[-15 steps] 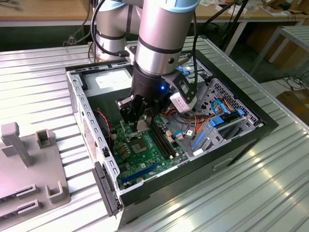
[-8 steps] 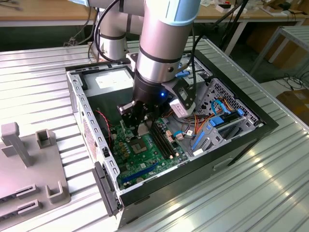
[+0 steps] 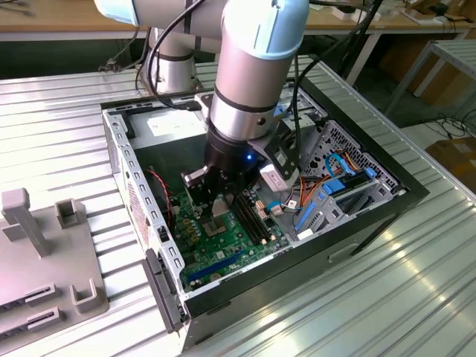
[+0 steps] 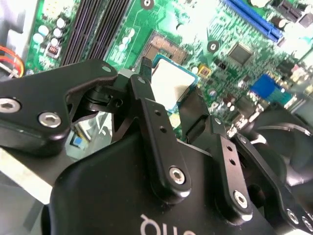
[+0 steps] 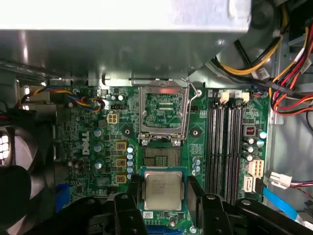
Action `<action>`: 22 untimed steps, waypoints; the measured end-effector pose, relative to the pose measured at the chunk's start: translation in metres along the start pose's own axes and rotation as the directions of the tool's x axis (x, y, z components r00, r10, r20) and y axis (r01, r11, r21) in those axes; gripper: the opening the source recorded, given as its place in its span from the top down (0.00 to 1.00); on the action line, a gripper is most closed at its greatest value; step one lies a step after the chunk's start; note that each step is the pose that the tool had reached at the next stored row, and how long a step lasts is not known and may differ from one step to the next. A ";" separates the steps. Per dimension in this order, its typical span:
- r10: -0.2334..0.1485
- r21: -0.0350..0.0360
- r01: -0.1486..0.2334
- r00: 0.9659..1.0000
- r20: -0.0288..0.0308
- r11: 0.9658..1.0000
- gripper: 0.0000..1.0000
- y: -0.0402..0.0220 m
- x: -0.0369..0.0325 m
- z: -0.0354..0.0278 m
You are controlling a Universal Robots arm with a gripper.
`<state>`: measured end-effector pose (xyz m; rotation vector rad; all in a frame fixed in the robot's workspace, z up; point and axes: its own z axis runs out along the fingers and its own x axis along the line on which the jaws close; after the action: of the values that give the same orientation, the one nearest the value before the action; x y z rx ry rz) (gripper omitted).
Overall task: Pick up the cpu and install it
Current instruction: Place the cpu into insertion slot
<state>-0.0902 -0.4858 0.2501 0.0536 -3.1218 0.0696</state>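
Where the cpu [image 5: 164, 190] sits: between the two black fingers [image 5: 133, 195] of the gripper [image 5: 164, 179], just beside the open socket [image 5: 159, 156], over the green motherboard [image 5: 88, 169].
Grip: fingers set narrow, one at each of two opposite sides of the chip, holding it. A thin teal rim shows round its edge.
Face: plain silver-grey side turned away from the board, toward the wrist cameras. The chip lies flat, about level with the board.
Long axis: none to note, as the chip is square. Its edges run parallel with the socket's edges and with the memory slots [image 5: 225, 147].
Contact below: cannot tell whether the chip touches what lies under it.
Socket: contact field bare. The metal load frame [image 5: 161, 110] is swung open and lies on the side of the socket away from the cpu.
Second wrist view: cpu [image 4: 171, 88] seen past the gripper [image 4: 171, 92] linkage, one finger hard against its edge and the socket [image 4: 164, 49] just beyond.
Exterior view: arm [image 3: 253, 67] reaches down into the open case [image 3: 126, 171]. The gripper [image 3: 216, 199] is low over the motherboard [image 3: 223, 253], with the memory slots [image 3: 251, 216] just to the exterior view's right of it.
Surroundings: coloured cables [image 5: 293, 88] bundled at the case edge. The case stands on a ribbed metal table [image 3: 59, 126], with a grey fixture [image 3: 44, 253] on the exterior view's left.
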 end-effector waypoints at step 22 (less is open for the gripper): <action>0.000 -0.002 0.000 1.000 0.000 1.000 0.53 -0.0005 0.0001 0.0397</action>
<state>-0.0910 -0.4881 0.2104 0.0541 -3.1218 0.0669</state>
